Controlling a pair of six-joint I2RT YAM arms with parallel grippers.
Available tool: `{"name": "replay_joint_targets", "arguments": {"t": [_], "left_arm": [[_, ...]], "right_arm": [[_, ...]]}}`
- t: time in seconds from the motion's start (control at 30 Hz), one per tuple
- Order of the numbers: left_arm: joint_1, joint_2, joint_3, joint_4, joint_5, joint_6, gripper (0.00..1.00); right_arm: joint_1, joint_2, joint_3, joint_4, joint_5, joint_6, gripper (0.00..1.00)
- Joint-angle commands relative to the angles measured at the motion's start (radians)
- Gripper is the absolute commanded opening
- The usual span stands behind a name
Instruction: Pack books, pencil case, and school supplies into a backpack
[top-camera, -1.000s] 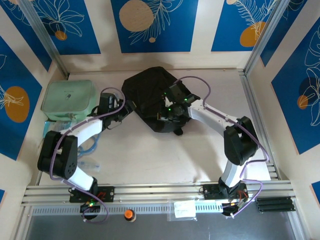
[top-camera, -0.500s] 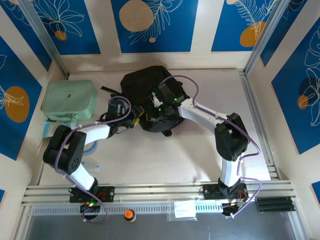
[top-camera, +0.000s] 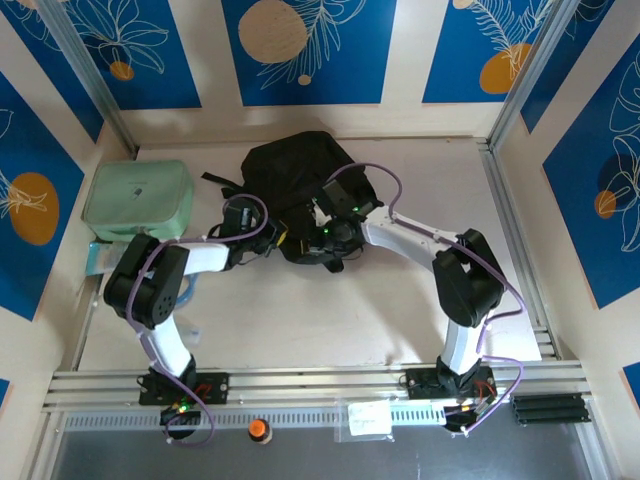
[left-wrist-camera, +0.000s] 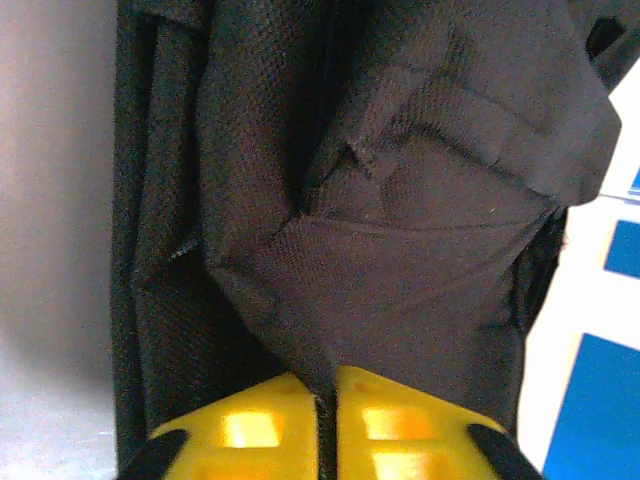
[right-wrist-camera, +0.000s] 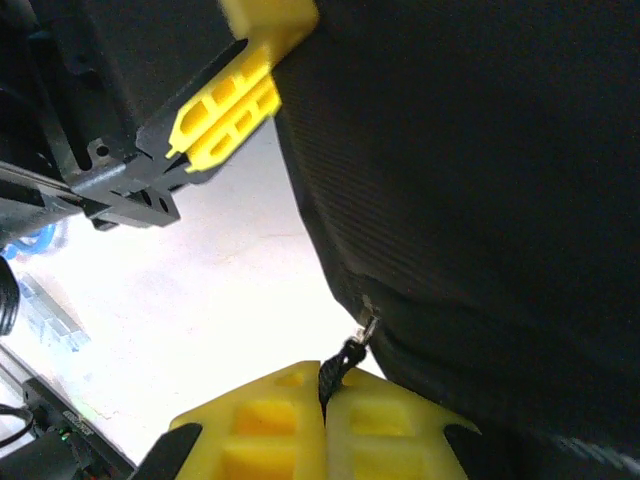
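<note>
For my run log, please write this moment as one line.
left gripper: shut on backpack fabric | right gripper: shut on zipper pull

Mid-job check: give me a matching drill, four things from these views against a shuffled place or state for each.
1. left tool
2. right tool
3. mint-green case
4. backpack

A. shut on the zip pull cord
B. far left of the table
C. shut on a fold of backpack fabric
D. far middle of the table, reached by both arms

Pairs: 1-C, 2-A, 3-B, 4-D
</note>
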Motion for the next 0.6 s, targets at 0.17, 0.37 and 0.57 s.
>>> {"name": "replay_joint_targets", "arguments": {"t": [0.17,0.37,0.57], "left_arm": [[0.031,0.051,0.047,-0.061,-0.069,0.079,0.0],[0.046,0.053,0.068,-0.105,-0.073,0.13,0.0],[0.057,0.053,0.118,-0.187,-0.062,0.213,0.0]], "right_arm": [[-0.048,-0.141,-0.155,-0.023,0.07,0.05,0.0],[-0.102,-0.191,-0.223,-0.017,0.096,0.101,0.0],[-0.182,-0.221,-0.271,-0.005,0.102,0.147,0.0]]}}
